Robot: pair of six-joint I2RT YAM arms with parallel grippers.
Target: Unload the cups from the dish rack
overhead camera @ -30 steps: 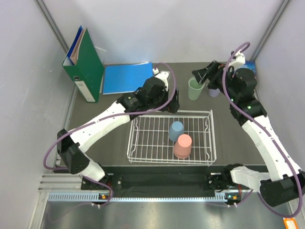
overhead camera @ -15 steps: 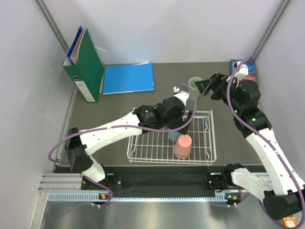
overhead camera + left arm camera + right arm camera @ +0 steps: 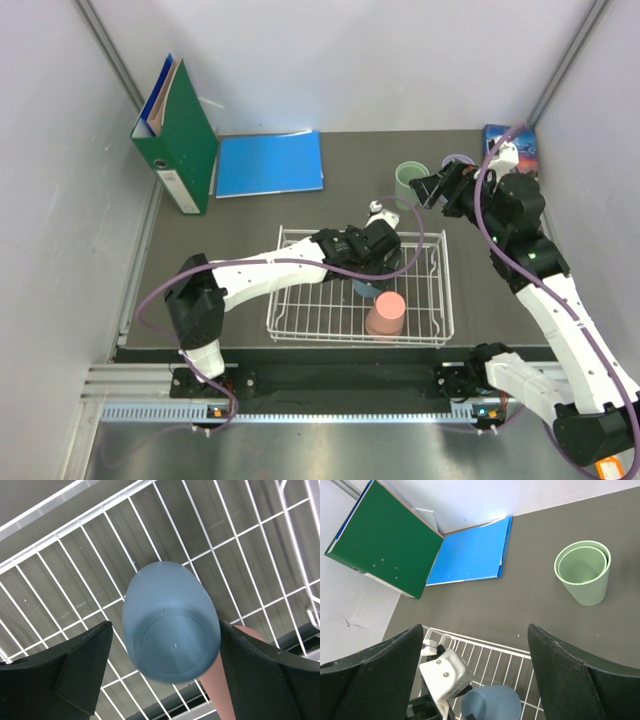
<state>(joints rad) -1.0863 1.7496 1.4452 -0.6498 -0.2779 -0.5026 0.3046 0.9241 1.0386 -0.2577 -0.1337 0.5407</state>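
The white wire dish rack holds two upside-down cups. The dusty blue cup stands between the fingers of my left gripper, which is open and straddles it with small gaps on both sides. The salmon pink cup stands just in front of it and shows behind the right finger. The sage green cup stands upright on the table behind the rack. My right gripper is open and empty, in the air beside the green cup. The lavender cup is partly hidden.
A green binder stands at the back left with a blue folder lying beside it. A dark box sits at the back right corner. Grey walls close in both sides.
My left arm has swung from behind the rack into it and come down around the blue cup. My right gripper has come down slightly beside the green cup.
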